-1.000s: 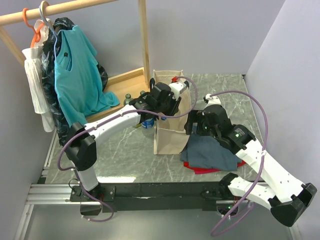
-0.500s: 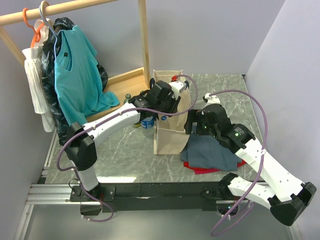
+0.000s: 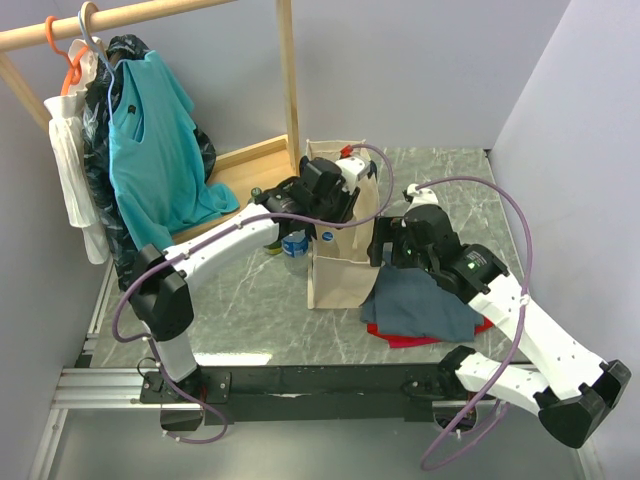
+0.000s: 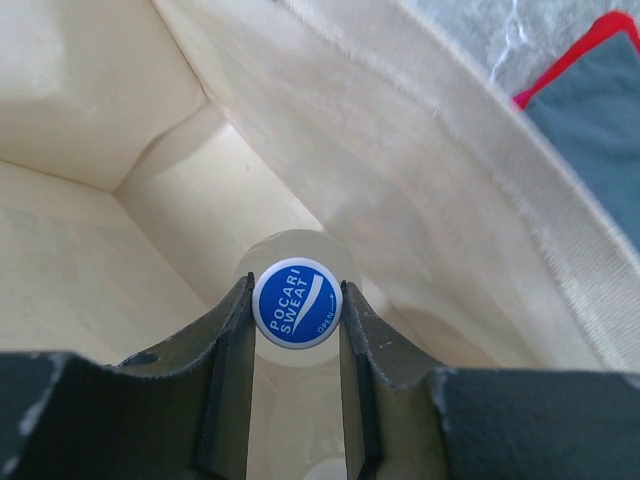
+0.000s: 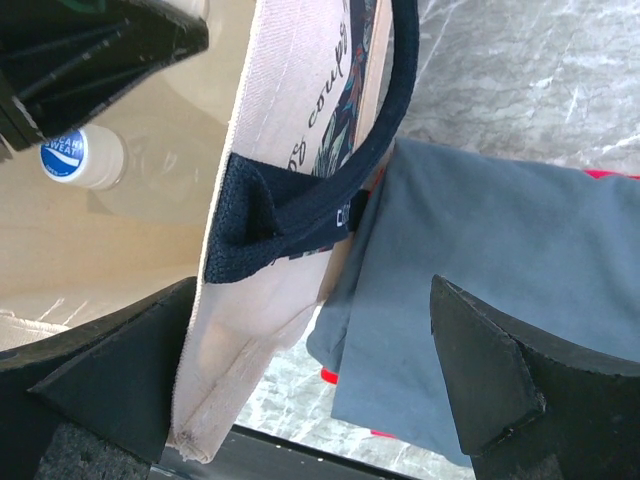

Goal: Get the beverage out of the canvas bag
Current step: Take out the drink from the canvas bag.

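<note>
The grey marbled bench [image 3: 250, 310] carried the canvas bag [image 3: 340, 280], which stood upright with its mouth open. Behind and to the left of the bag rose a wooden garment rack [image 3: 288, 80] hung with a teal shirt [image 3: 150, 140]. Against the bag's right side, at its foot, lay a folded grey-blue cloth [image 3: 420, 305] on top of something red [image 3: 400, 340]. Just left of the bag, outside it, stood a blue-labelled bottle [image 3: 293, 246].

The left arm [image 3: 230, 245] stretched from the bag's near left across to its mouth, with the wrist tipped down over the opening. The right arm [image 3: 500, 290] came in from the bag's near right, its wrist beside the bag's right wall.

Inside the bag stood the beverage bottle [image 4: 297, 303], clear-bodied with a blue cap reading POCARI SWEAT. Its top sat high in the opening around the middle of the bag's width, and its body was inside the bag.

The left fingers [image 4: 228, 380] were pinched on the cap of the bottle, one pad on each side.

The right fingers [image 5: 500, 370] were spread wide. One sat over the bag's interior, the other over the grey-blue cloth. The bag's right wall and a navy handle [image 5: 300, 215] lay between them, and they gripped nothing. Whether they touched the canvas could not be told.
</note>
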Motion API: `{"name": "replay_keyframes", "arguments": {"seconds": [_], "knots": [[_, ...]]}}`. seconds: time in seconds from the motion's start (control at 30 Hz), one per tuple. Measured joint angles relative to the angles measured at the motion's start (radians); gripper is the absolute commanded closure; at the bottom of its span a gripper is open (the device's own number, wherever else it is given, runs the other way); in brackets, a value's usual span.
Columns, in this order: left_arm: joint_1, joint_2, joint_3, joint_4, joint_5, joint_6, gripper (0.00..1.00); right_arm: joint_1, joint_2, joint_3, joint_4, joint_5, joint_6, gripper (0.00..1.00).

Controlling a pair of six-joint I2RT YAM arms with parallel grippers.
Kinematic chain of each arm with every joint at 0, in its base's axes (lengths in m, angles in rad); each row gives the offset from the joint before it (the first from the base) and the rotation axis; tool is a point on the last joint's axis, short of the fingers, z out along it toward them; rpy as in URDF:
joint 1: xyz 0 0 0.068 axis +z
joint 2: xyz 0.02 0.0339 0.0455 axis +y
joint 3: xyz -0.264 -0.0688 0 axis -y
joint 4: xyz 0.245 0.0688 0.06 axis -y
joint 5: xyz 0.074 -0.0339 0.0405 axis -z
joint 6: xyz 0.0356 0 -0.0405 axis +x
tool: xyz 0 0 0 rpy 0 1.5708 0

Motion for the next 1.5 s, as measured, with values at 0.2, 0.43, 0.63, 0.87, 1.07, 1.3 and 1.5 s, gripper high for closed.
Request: {"name": "replay_keyframes", "arguments": {"seconds": [0.2,0.43,0.63,0.87,1.07,1.3,1.5], "knots": [[0.002,-0.006,0.029,0.012,-0.001,0.000,0.99,0.000,0.003,0.003,0.000,0.000,-0.008,0.00],[0.002,-0.012,0.037,0.029,0.000,0.000,0.99,0.000,0.004,0.003,0.000,0.000,-0.008,0.00],[0.003,-0.015,0.060,0.023,0.000,0.000,0.99,0.000,0.004,0.003,0.001,0.001,-0.008,0.00],[0.003,-0.047,0.097,0.023,-0.001,0.003,0.99,0.000,0.004,0.003,0.002,0.001,-0.011,0.00],[0.005,-0.106,0.100,0.023,-0.005,0.004,0.99,0.000,0.004,0.003,0.009,0.000,-0.013,0.00],[0.007,-0.187,0.058,0.066,-0.021,0.003,0.99,0.000,0.011,0.003,0.024,0.000,-0.016,0.00],[0.008,-0.269,-0.044,0.132,-0.062,-0.001,0.99,0.000,0.024,0.017,0.031,0.000,-0.019,0.00]]}}
